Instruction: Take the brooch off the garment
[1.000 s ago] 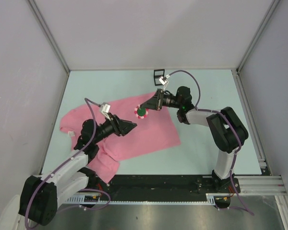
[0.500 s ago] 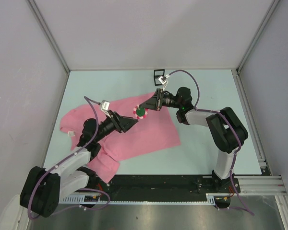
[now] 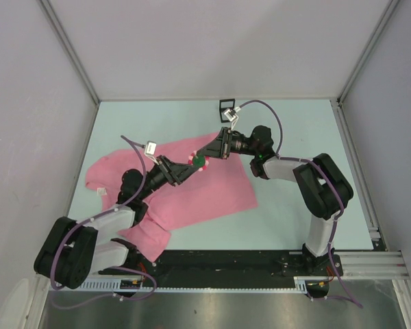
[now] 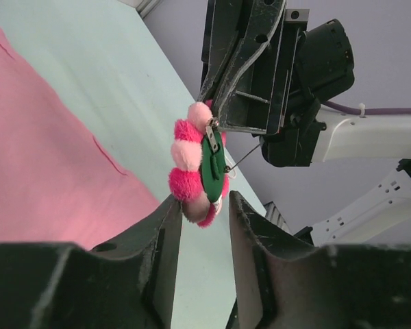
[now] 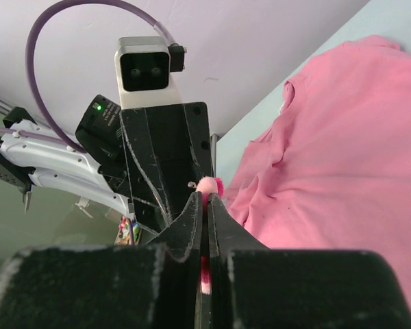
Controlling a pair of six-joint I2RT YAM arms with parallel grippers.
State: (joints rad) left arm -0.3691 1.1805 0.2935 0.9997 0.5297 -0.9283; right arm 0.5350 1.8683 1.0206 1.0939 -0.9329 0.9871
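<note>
The brooch (image 3: 199, 161), fluffy pink petals on a green back, hangs in the air above the pink garment (image 3: 205, 195), apart from the cloth. My right gripper (image 3: 207, 155) is shut on its upper edge. In the right wrist view only a pink tuft of the brooch (image 5: 209, 184) sticks out past the closed right gripper (image 5: 204, 199). My left gripper (image 3: 190, 166) meets it from the left. In the left wrist view the brooch (image 4: 195, 161) has its lower end between the parted fingertips of the left gripper (image 4: 202, 204), against the left fingertip (image 4: 166, 212).
A small black square frame box (image 3: 227, 106) stands at the back of the pale green table (image 3: 294, 212). The garment's rumpled end (image 3: 147, 236) lies by the left arm's base. White walls and metal rails close in the table on three sides.
My left arm has reached right to the brooch and its jaws have narrowed around the lower end. The right arm and brooch have stayed in place.
</note>
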